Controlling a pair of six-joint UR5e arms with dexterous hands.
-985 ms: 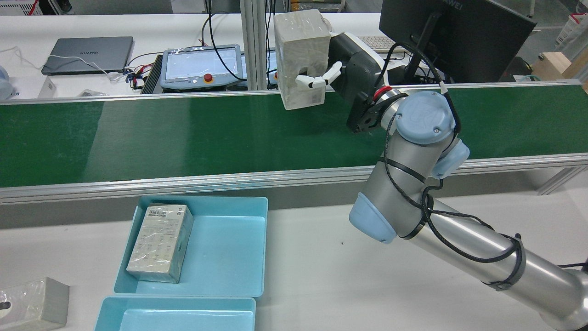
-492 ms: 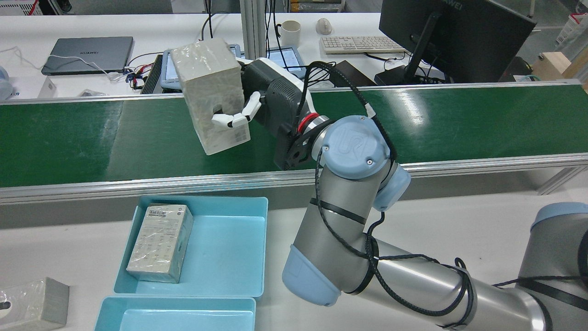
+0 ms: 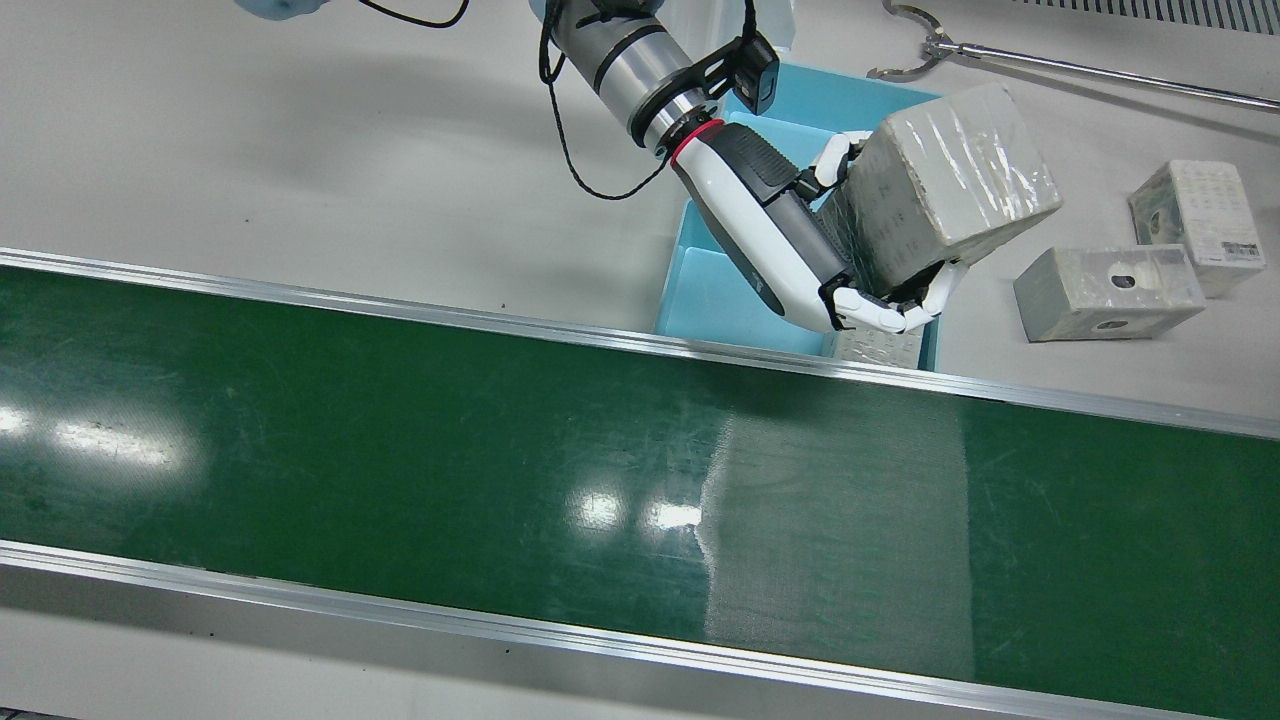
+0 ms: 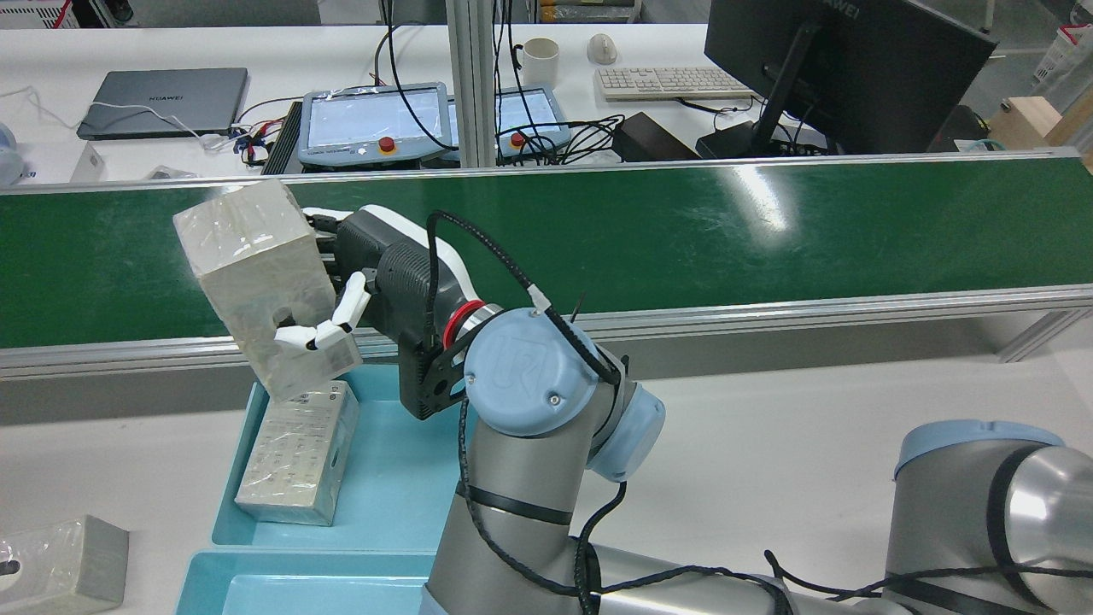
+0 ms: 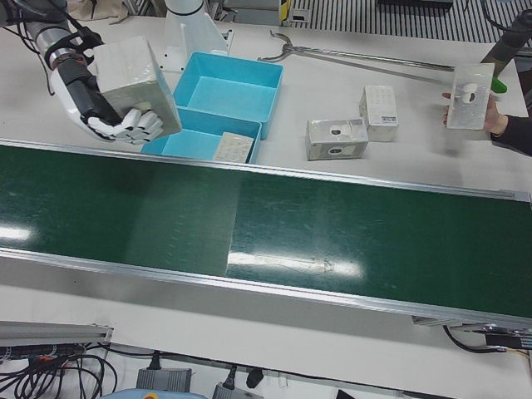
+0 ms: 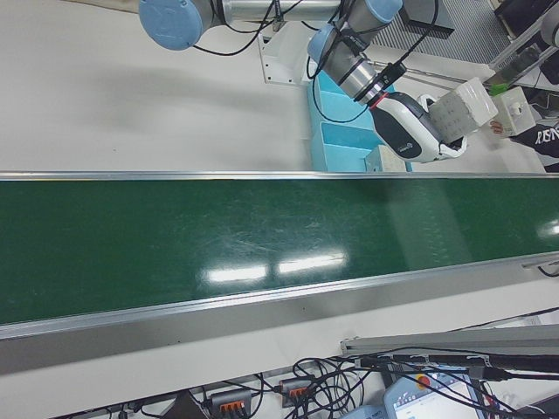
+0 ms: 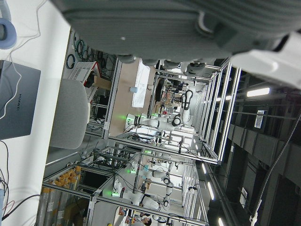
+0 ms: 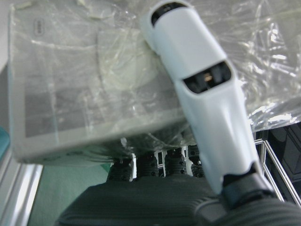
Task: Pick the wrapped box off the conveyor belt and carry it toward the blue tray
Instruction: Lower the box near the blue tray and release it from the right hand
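Observation:
My right hand (image 4: 376,265) is shut on the wrapped box (image 4: 252,282), a pale grey carton in clear film, with fingers curled around its lower face. It holds the box tilted in the air over the near rail of the green conveyor belt (image 4: 683,231) and the back edge of the blue tray (image 4: 410,461). The front view shows the hand (image 3: 780,240) and the box (image 3: 945,185) above the tray (image 3: 700,290). The right hand view shows the box (image 8: 94,84) pressed against the palm. The left hand view shows mostly the room beyond my left hand (image 7: 178,28).
Another wrapped box (image 4: 299,453) lies in the tray's left half. A second blue tray (image 4: 324,585) sits just in front of it. Loose wrapped boxes (image 3: 1105,290) (image 3: 1195,210) lie on the table beside the trays. A person's hand holds a box (image 5: 470,96) at the table's far side.
My right arm has swung left and back toward me with the box, from above the belt's far edge, across the belt, to above its near rail and the tray.

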